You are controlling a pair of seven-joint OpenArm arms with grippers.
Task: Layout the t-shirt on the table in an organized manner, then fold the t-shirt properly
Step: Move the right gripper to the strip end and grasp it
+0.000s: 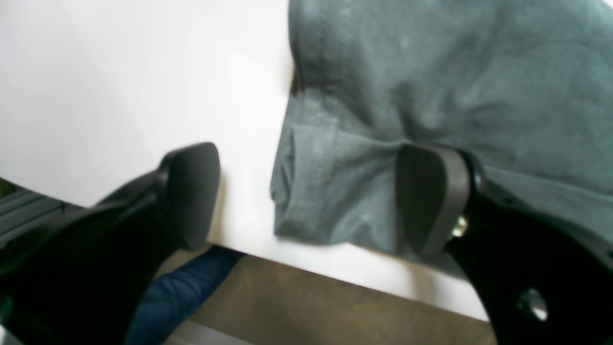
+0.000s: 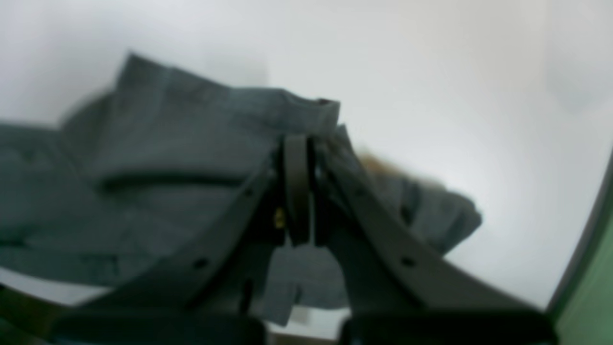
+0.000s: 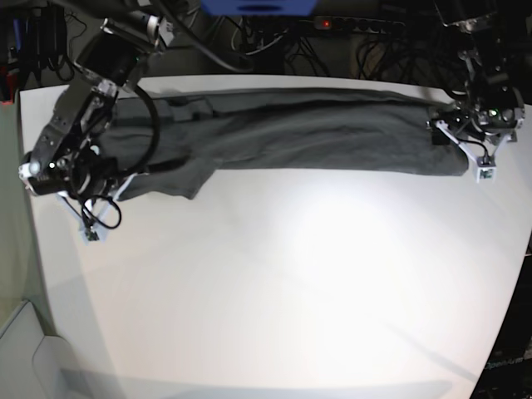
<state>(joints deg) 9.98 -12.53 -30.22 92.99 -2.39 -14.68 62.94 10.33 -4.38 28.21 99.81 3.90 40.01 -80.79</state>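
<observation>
Two arms work at opposite ends of the shirt, stretched along the counter's far edge. Right fingers are clamped on a cloth fold; left fingers stand wide apart astride the hem corner.

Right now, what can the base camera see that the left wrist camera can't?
Only the base view shows the whole t-shirt stretched along the table's far side, plus the right gripper shut on one end. Only the left wrist view shows the left gripper open around the shirt's corner, and the floor below the table edge. Both show grey shirt on white table.
</observation>
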